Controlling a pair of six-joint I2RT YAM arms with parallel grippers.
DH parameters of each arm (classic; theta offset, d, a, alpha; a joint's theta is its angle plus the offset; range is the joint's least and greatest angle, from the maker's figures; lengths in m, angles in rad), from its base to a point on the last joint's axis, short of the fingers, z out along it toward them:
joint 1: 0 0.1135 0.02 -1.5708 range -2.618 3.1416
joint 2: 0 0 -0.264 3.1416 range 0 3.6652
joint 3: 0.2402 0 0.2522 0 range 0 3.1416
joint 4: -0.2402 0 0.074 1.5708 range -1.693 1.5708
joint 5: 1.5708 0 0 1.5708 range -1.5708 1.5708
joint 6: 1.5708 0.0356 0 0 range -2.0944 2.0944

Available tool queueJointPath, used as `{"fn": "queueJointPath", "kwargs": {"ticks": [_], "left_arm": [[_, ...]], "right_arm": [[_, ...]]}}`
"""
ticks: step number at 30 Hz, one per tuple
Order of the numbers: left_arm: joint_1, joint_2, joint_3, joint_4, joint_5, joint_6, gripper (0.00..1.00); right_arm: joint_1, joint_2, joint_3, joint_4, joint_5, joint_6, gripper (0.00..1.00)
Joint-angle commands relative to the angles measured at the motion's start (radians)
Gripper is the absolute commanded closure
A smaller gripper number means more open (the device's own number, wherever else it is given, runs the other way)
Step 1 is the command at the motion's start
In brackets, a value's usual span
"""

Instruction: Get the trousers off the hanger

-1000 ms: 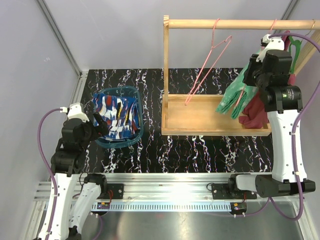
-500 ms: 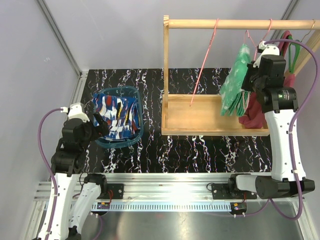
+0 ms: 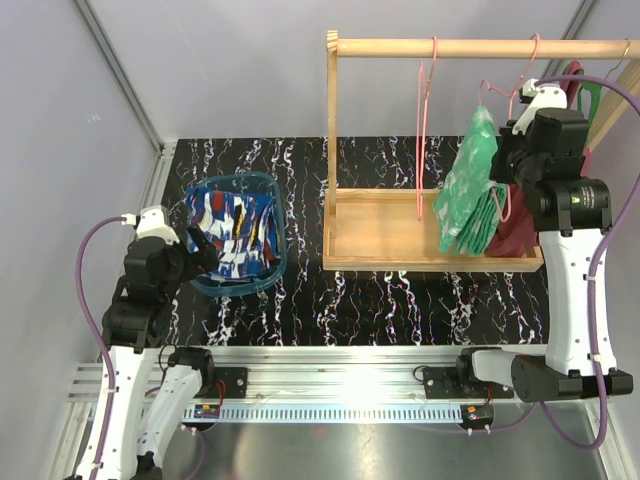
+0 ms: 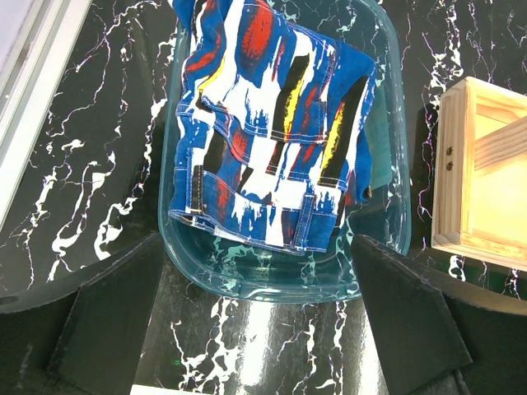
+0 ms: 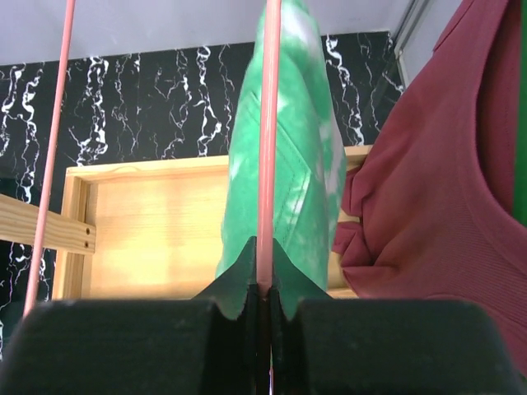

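Green trousers [image 3: 468, 190] now plumb, R pincer [image 5: 265, 263] newly tight on pink hanger [image 5: 268, 123]; L pincer [image 4: 255, 280] spread.

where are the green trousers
In the top view the green trousers hang at right on the pink hanger that the right fingers pinch, between the empty pink hanger and the maroon top.

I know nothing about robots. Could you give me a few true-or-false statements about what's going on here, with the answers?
1. The blue trousers lie in the tub. True.
2. The green trousers lie in the tub too. False: they hang on a pink hanger on the rack.
3. The right fingers pinch that hanger's wire. True.
4. The left fingers hold the blue trousers. False: they stand open near the tub, holding nothing.
5. The other hanger is bare. True.
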State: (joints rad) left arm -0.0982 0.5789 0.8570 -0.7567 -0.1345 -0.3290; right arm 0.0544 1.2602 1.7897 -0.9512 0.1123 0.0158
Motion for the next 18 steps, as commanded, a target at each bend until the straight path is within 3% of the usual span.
{"fn": "queueJointPath", "kwargs": {"ticks": [1,11,18], "left_arm": [[-0.008,-0.005,-0.007,0.046,0.015,0.005,0.01],[-0.008,-0.014,0.007,0.043,-0.004,0.005,0.01],[-0.024,0.002,0.039,0.065,0.038,0.01,0.01]], "right_arm": [[0.004,-0.036,0.096,0.147,-0.031,-0.043,1.0],[0.004,-0.045,0.175,0.203,-0.08,-0.04,1.0],[0.004,-0.08,0.203,0.112,-0.148,0.05,1.0]]}}
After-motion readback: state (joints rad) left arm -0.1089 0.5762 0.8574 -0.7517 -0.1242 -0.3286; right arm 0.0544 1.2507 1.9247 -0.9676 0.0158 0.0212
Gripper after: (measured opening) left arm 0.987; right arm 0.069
